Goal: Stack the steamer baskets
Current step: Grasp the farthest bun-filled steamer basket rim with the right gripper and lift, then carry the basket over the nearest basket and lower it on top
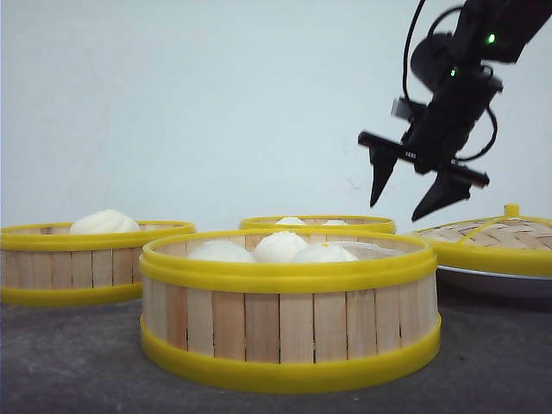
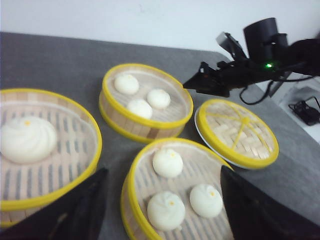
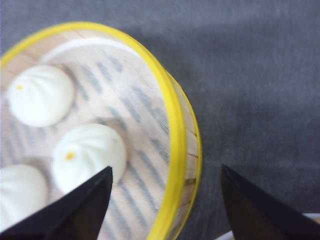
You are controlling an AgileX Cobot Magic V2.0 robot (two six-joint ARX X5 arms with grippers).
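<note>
Three steamer baskets stand on the dark table. The left basket (image 1: 86, 259) (image 2: 47, 145) holds one big bun. The near middle basket (image 1: 289, 302) (image 2: 175, 190) holds three buns and lies below my open left gripper (image 2: 165, 210), its fingers spread narrower than the basket. The back basket (image 1: 317, 222) (image 2: 147, 100) (image 3: 100, 120) also holds three buns. My right gripper (image 1: 397, 210) (image 2: 200, 82) (image 3: 166, 170) hangs open in the air above that basket's right rim, holding nothing. The left gripper is out of the front view.
A domed woven lid (image 1: 492, 237) (image 2: 237, 132) with a yellow rim rests on a white plate (image 1: 492, 283) at the right, close to the back and middle baskets. Cables (image 2: 305, 107) lie beyond the table's right edge.
</note>
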